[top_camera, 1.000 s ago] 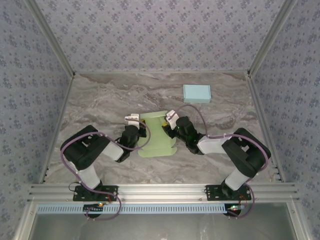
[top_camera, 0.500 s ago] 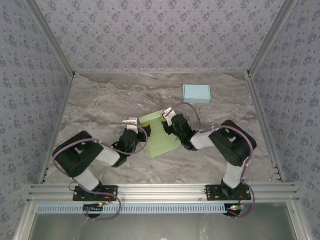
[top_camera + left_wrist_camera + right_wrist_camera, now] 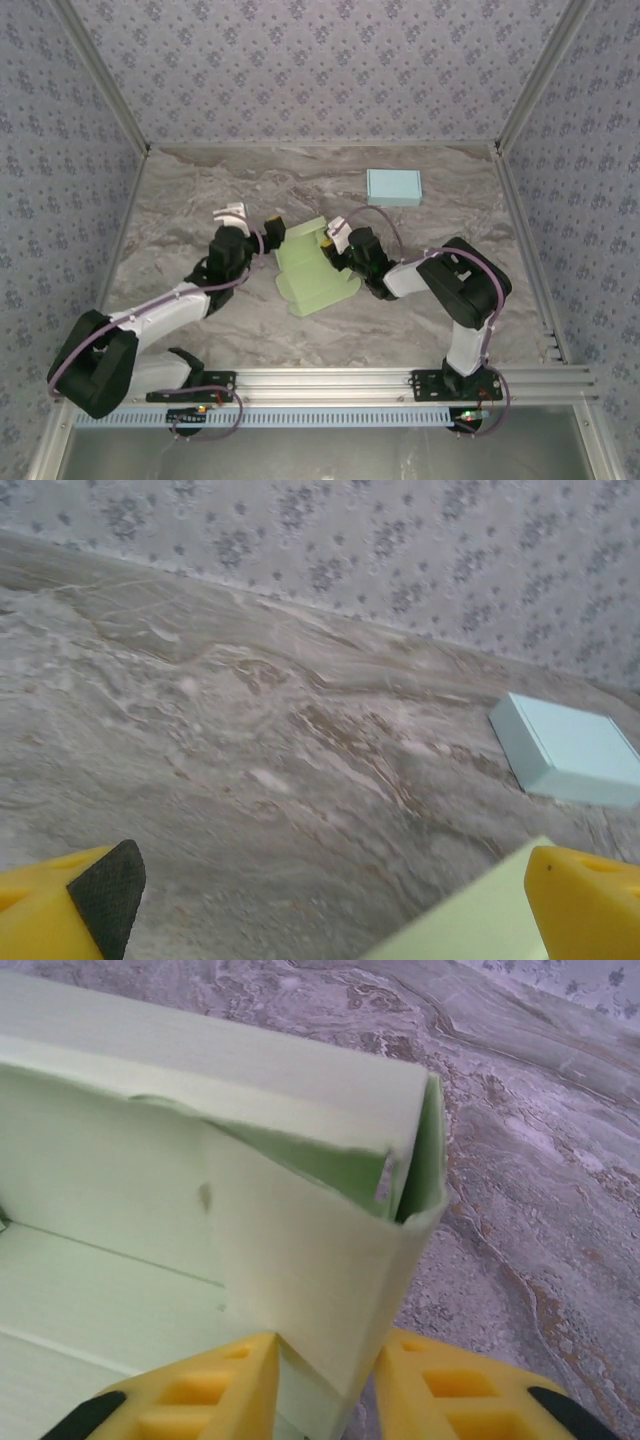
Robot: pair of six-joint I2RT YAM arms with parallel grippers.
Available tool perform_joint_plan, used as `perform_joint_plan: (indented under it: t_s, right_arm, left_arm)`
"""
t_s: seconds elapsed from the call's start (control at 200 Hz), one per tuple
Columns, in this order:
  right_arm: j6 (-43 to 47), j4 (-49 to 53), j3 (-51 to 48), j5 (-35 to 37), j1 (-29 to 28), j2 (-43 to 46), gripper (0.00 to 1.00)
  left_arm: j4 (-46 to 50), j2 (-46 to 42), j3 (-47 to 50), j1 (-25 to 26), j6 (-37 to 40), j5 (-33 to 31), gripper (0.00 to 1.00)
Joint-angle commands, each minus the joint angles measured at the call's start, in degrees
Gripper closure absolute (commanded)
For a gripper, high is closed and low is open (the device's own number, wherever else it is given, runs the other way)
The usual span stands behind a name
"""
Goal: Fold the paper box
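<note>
**Left hand** (image 3: 251, 221): released, jaws spread wide, nothing between them. The paper box (image 3: 312, 268) sits just to its right, apart from it. In the left wrist view one pale green corner shows beside the right-side finger.

**Right hand** (image 3: 337, 240): grasping the paper box by a side wall (image 3: 300, 1260), with one yellow finger (image 3: 200, 1390) inside the box and the other outside. The contact falls at the bottom edge of the wrist view, so how firmly the pads pinch is hard to say.

**Box:** pale green, half-formed, top open, resting on the marbled surface (image 3: 200, 190) between the two hands. At the corner ahead of the right hand an inner flap (image 3: 300, 1150) stands loose of the outer wall, with a gap showing.

**Beyond the right hand,** well apart: a small pale blue box (image 3: 393, 186), closed.

**Risks, as judged from here:**
- Only one hand holds a thin wall, so a pull or twist could crease or tear it at the pinch.
- With the left side unsupported, the box may swing around the right hand or slide on the smooth surface.
- The loose flap could spring further out and undo the corner.
- If the left hand comes back in with its jaws this wide, a finger could catch the near edge and shove the box instead of straddling it.

**Writing:** no brand, label or print can be read on either box.
</note>
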State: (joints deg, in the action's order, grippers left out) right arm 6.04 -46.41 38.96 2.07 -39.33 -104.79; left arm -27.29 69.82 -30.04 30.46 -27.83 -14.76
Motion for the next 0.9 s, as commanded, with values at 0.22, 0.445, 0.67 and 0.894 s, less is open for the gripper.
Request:
perform_joint_plan:
  t_s: [0.22, 0.445, 0.67, 0.894]
  right_arm:
    - [-0.1, -6.8, -2.9, -2.9, 1.2, -0.8, 0.45]
    - [2.2, -2.5, -3.1, -13.7, 5.0, 2.4, 0.44]
    - [14.2, 20.2, -2.2, -34.3, 9.4, 15.2, 0.41]
    - [19.5, 29.3, -3.2, -46.0, 19.6, 22.2, 0.39]
  left_arm:
    - [6.4, 15.0, -10.7, -3.9, 6.1, 15.2, 0.01]
    - [1.4, 19.4, -12.1, -4.0, 7.5, 25.5, 0.04]
    - [4.8, 20.4, -16.1, -3.9, 9.5, 28.2, 0.05]
    - [7.6, 23.3, -19.5, -4.0, 12.6, 29.3, 0.06]
